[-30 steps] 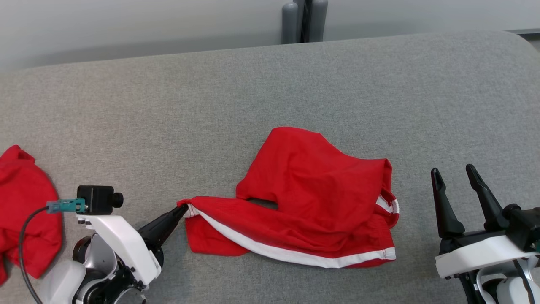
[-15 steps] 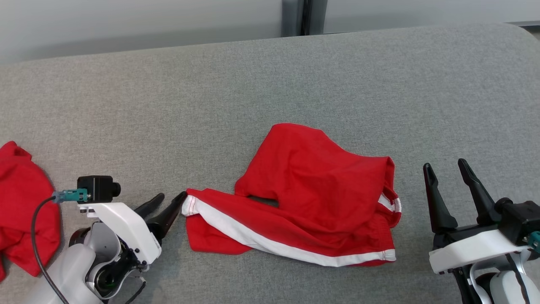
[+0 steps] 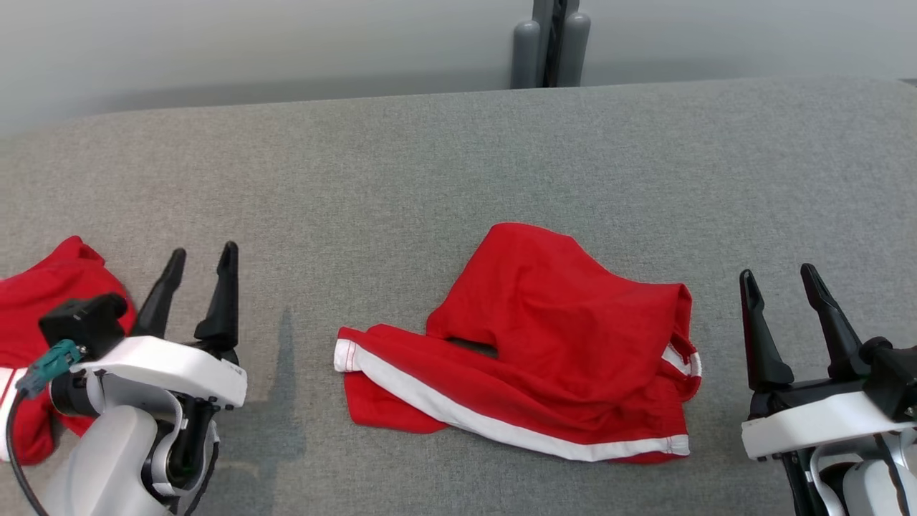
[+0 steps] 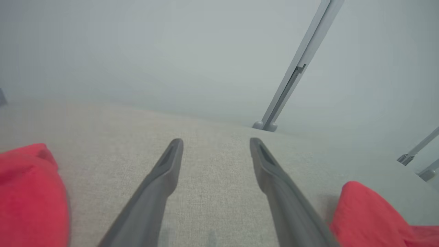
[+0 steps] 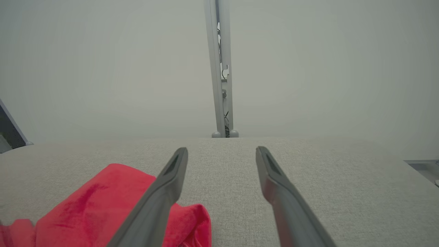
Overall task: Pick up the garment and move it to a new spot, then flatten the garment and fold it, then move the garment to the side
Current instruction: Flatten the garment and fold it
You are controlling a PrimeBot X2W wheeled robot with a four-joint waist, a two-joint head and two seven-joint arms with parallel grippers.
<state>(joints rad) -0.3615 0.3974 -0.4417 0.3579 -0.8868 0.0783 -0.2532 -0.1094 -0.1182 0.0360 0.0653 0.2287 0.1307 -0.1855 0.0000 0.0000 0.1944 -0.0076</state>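
Nearest the robot, the left arm [image 3: 154, 365] sits low at the lower left, its fingers [image 3: 221, 304] pointing away across the surface [image 3: 430, 165]. The left jaws are spread wide and hold nothing, with only bare grey cloth between them. The right arm [image 3: 817, 426] mirrors it at the lower right, and the right jaws are likewise spread and empty.

Between the two arms, and apart from both, the garment [image 3: 551, 322] lies rumpled on the middle of the surface. It looks like red shorts, with a white stripe [image 3: 458, 416] along the near edge and one part doubled back over the rest. It appears to be set down at its spot, so flattening is probably the step in hand.

To do that well, each arm should come in low at an outer corner near the white stripe. It should pinch only the layer that is doubled over, then draw outward evenly so no crease gets trapped.

A second red cloth [image 3: 43, 301] lies just beyond the left arm and is best kept clear of. Farther off, a grey post [image 3: 550, 43] stands behind the surface's far edge
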